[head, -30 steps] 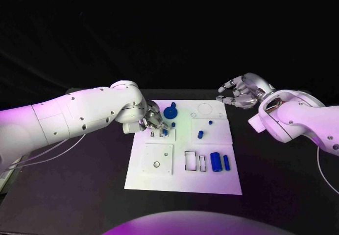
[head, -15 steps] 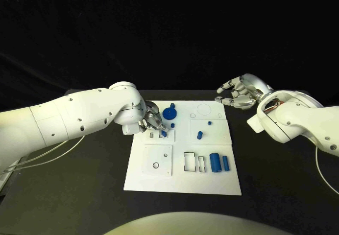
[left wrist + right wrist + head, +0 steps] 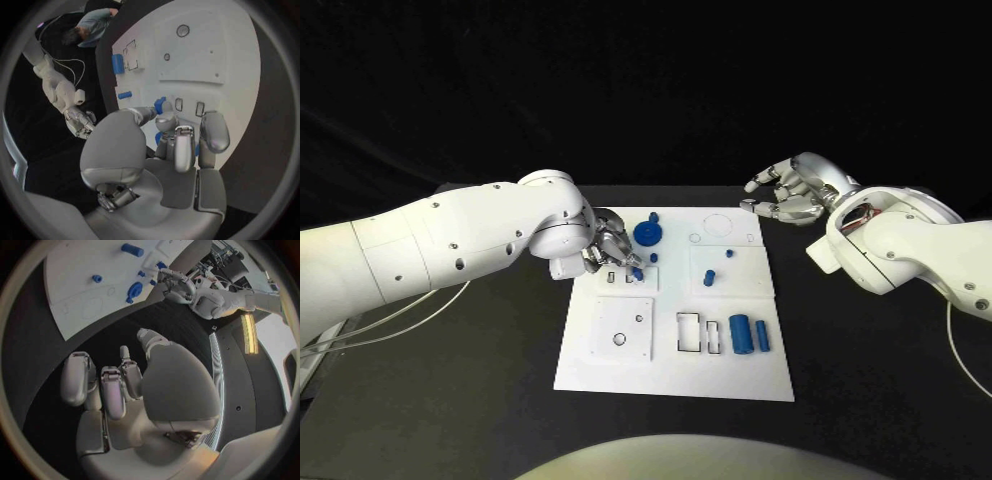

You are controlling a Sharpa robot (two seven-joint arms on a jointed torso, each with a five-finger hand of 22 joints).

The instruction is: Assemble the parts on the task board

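Hovering low over the upper-left part of the white task board point(image 3: 672, 375), the left hand point(image 3: 613, 252) has its fingers bunched together, and a small blue part point(image 3: 160, 105) sits pinched at their tips, right above two little rectangular slots point(image 3: 189, 106) in the board. Over by the board's far right corner, the right hand point(image 3: 790, 190) hangs above the black table point(image 3: 877, 380), off the plate; its fingers are loosely curled and apart, and there's nothing in them.

On the board itself: a big blue knob-shaped part point(image 3: 648, 232) stands near the top, just beside the left hand. A small blue peg point(image 3: 708, 274) lies in the middle, with a tiny blue stud point(image 3: 730, 250) just above it. Lower right, a fat blue cylinder point(image 3: 740, 333) and a slimmer blue bar point(image 3: 763, 334) lie side by side, next to an open rectangular cut-out point(image 3: 692, 330).
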